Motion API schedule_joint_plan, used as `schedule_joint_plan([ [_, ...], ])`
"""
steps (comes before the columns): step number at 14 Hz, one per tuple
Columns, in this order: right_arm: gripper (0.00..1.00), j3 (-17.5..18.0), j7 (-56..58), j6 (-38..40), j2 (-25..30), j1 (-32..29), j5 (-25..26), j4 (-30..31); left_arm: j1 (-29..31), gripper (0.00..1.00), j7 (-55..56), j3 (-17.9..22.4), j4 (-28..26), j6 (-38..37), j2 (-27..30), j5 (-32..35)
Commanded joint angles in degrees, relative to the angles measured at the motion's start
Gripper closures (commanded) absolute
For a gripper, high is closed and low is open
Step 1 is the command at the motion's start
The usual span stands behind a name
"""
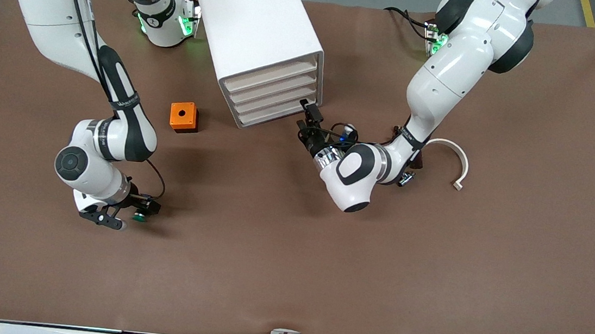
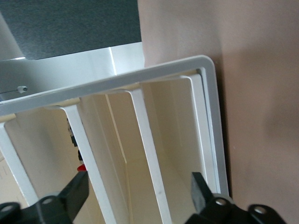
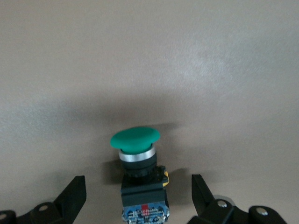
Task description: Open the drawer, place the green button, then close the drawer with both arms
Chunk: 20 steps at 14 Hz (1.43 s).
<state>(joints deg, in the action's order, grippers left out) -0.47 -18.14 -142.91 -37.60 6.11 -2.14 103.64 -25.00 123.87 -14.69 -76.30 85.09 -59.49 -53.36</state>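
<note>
Meanwhile, seen on the brown table: the button, green cap and black-and-blue body, lying toward the right arm's end, nearer the front camera than the orange box. Caught in the right wrist view between the fingers of the right gripper, which stood spread wide on either side of the button, neither touching it. Set down low over the tabletop, that gripper, around the button rather than gripping it. Noted at the middle of the table: a white drawer cabinet with stacked drawer fronts facing the front camera, all flush in the front view. Placed right at the lowest drawer's corner toward the left arm's end, the left gripper, fingers parted, framing the cabinet's white rim and dividers in its wrist view. Lying near the left arm, apart from the cabinet, a curved white piece.
</note>
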Motion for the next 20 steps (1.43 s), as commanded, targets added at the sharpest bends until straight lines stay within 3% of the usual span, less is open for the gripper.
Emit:
schedule_joint_plan([
  [1,0.00,-0.2,-0.9,-1.5,1.0,0.2,-0.5,2.4,-1.0,0.35,1.9,-0.1,1.9,-2.6,-1.7,-1.7],
  [4,0.03,-0.2,-0.8,-1.3,1.0,0.2,-0.5,2.8,-1.4,0.45,2.9,0.0,1.6,-3.1,-2.3,-1.8],
  [7,0.20,-0.2,-0.8,-0.9,1.1,0.2,-0.5,2.9,-1.5,0.50,7.3,0.0,1.6,-3.2,-4.1,-1.9],
  [8,0.32,-0.1,-0.8,-0.7,1.1,0.1,-0.5,2.9,-1.5,0.51,8.2,0.0,1.5,-3.2,-4.2,-1.9],
  [12,0.95,-0.1,-0.8,-0.3,1.6,0.3,-0.5,3.1,-2.5,0.52,8.4,0.0,1.5,-4.9,-4.9,-1.9],
  [17,1.00,-0.1,-0.7,4.1,4.5,0.4,-0.5,2.0,-4.4,0.57,8.6,0.1,1.4,-7.0,-5.3,-2.3],
  [20,1.00,-0.1,-2.5,7.1,6.7,0.5,-0.5,1.5,-5.2,0.66,8.7,0.3,1.4,-7.0,-6.1,-2.3],
])
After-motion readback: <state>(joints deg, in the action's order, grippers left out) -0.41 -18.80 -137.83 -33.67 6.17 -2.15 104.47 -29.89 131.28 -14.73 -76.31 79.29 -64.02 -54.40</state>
